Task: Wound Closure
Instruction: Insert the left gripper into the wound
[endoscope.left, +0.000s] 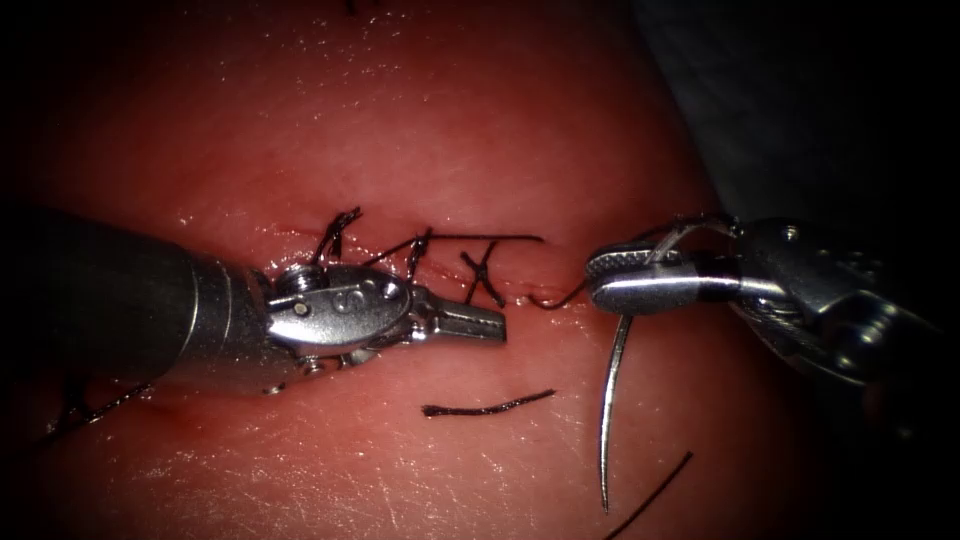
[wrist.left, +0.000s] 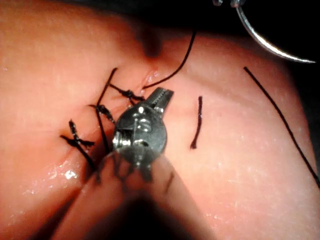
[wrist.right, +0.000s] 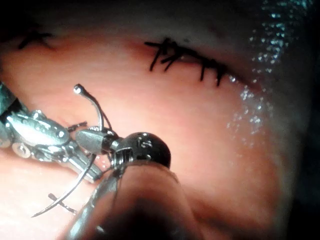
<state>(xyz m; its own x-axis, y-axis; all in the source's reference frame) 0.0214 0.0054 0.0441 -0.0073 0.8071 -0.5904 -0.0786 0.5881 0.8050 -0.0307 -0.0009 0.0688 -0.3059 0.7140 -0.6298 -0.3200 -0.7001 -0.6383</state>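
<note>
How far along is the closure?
Done: several knotted stitches already cross the cut, and a cut end of thread lies on the tissue. In hand: right tool grips the needle near its swaged end, clear of the tissue; left tool holds nothing. Left: the cut's right end beside the thread.

So my left fingers (wrist.left: 159, 97) sit pressed together, holding nothing, tip right at the cut (wrist.left: 149, 77) on the tissue (wrist.left: 240, 165). Just beside them there's a row of dark stitch knots (wrist.left: 129, 93) with tails sticking out, plus another crossed pair of tails (wrist.left: 75, 140) further along. A short loose cut end of thread (wrist.left: 197, 122) lies flat near my tip on the other side. A thread (wrist.left: 175, 67) curves up out of the cut, and a long strand (wrist.left: 282, 120) runs across the tissue. The needle (wrist.left: 265, 42) hangs off the tissue, well apart from me.
</note>
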